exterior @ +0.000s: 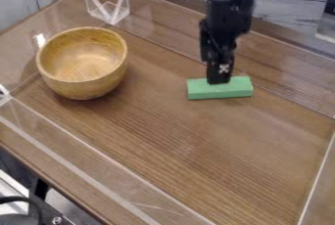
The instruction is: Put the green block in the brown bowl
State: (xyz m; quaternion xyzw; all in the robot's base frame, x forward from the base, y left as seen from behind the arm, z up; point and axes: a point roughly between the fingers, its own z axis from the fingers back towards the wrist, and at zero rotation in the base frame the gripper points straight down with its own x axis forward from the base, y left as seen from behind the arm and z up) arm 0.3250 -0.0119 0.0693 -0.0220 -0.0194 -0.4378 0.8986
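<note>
Pointing straight down, the tool [220, 73] has its jaws apart and grips nothing. Directly under its tips, the block [218, 89] lies flat on the worktop [197, 160]. Well to its left stands the bowl [82, 62].

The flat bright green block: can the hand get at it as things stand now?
Probably yes. The hand hangs directly above the flat bright green block, fingers open, and nothing lies between them; the round wooden bowl stands well apart.
</note>
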